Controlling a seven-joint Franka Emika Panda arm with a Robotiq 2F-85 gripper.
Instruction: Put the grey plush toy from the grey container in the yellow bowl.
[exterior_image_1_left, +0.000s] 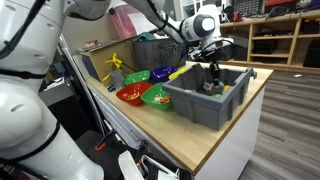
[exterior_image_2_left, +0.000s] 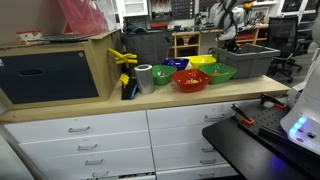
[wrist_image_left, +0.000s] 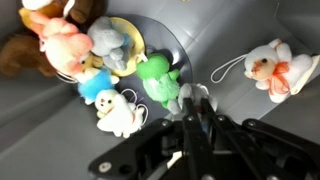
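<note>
Workshop, shelving and benches behind. A wooden counter (exterior_image_2_left: 100, 103) over white drawers carries a cluster of coloured bowls, with the bin (exterior_image_1_left: 200, 108) at the right end of the row in both exterior views. The yellow bowl (exterior_image_2_left: 203, 60) sits on the far side of the cluster, just beside the bin's left wall, with a red bowl (exterior_image_2_left: 190, 80) nearer the front.

Progress: a small grey-white toy is grasped, by my reading. Another grey plush (wrist_image_left: 112, 48) lies on the bin floor, resting on a yellow disc (wrist_image_left: 137, 36). In the wrist view it touches a pink bunny (wrist_image_left: 62, 45) on its left, and a green toy (wrist_image_left: 158, 82) lies just beside it, lower right. A white toy (wrist_image_left: 117, 112) is near, below it. A white-and-orange toy (wrist_image_left: 268, 68) lies well apart to the right. Left to do: lift the held toy clear of the rim, carry it left to the yellow bowl, release.

Arm: reaches in from above, wrist pointing down, gripper (exterior_image_1_left: 212, 72) inside the rim, low in the bin. In the wrist view the gripper is at a small grey-white toy just right of the green toy, not over the other grey plush. Jaws look drawn together with that toy between them. The fingers are dark and foreshortened, so that is not firm. Next move likely calls for lifting the held toy out of the bin.
</note>
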